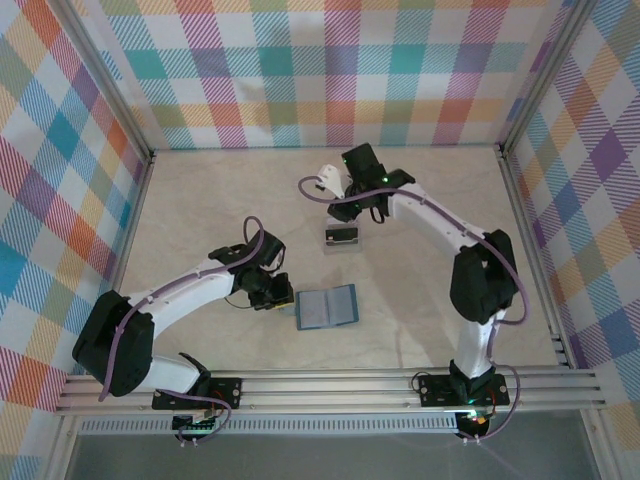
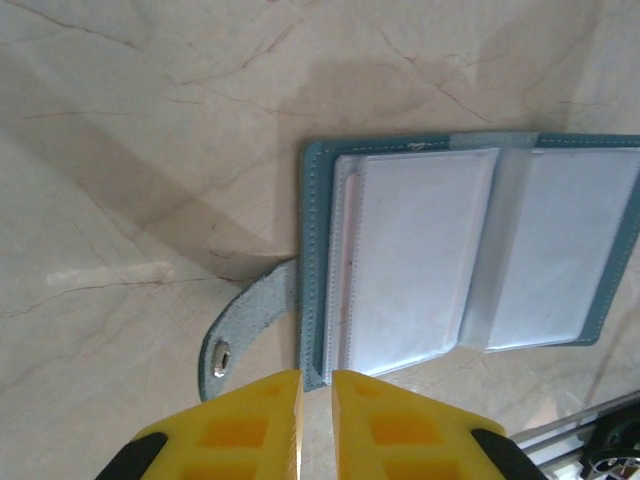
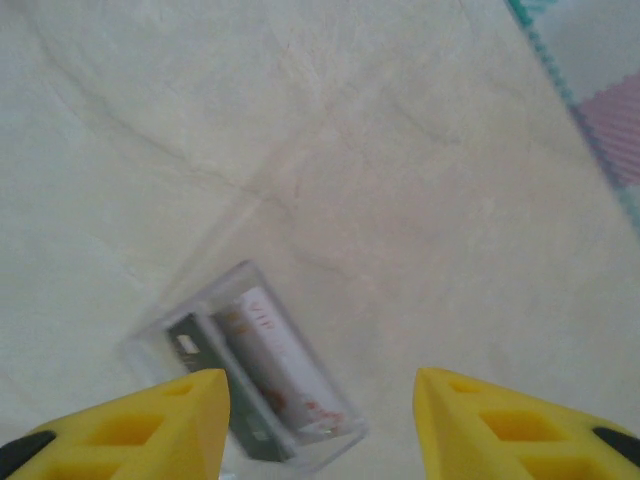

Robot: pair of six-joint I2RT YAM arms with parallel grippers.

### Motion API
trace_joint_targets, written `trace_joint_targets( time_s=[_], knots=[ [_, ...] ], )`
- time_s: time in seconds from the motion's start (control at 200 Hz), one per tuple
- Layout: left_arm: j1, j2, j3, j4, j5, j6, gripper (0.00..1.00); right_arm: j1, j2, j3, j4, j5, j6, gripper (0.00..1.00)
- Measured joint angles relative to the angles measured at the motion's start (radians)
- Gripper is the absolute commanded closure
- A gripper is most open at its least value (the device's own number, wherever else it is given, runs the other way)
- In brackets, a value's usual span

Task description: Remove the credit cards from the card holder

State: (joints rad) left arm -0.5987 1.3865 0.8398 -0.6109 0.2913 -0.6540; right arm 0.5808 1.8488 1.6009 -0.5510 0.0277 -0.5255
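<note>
While the card holder point(image 1: 326, 307) lies opened flat on the counter point(image 1: 200, 200), near the front edge and between the 2 arm bases, its 2 pale sleeve faces point upward inside the teal border. Its snap tab point(image 2: 240, 335) sticks out from the side nearest the left arm and rests on the counter.

Left fingers point(image 2: 250, 430): positioned at the holder's tab-side corner and almost together, with 1 narrow slit between them. The teal corner lies right at that slit. Whether it is pinched cannot be told from the left wrist view.

Right fingers point(image 3: 160, 420): held wide apart above the clear tray, with nothing between them. They sit farther back on the counter, well apart from the holder.

Clear tray point(image 3: 190, 300): stands on the counter behind the holder, just below the right fingers. In the right wrist view, 1 of them partly hides it.

Credit cards point(image 3: 275, 370): located inside the clear tray. A pale card with red print faces up, and 1 dark card lies against its side. The print is too blurred to read in full.
</note>
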Motion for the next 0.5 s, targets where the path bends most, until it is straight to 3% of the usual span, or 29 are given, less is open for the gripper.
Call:
trace_joint_targets(
  time_s=[0.5],
  knots=[
    [-0.002, 0.188, 0.05, 0.016, 0.016, 0.058, 0.95, 0.061, -0.24, -0.46, 0.131, -0.263, 0.927, 0.63]
  ],
)
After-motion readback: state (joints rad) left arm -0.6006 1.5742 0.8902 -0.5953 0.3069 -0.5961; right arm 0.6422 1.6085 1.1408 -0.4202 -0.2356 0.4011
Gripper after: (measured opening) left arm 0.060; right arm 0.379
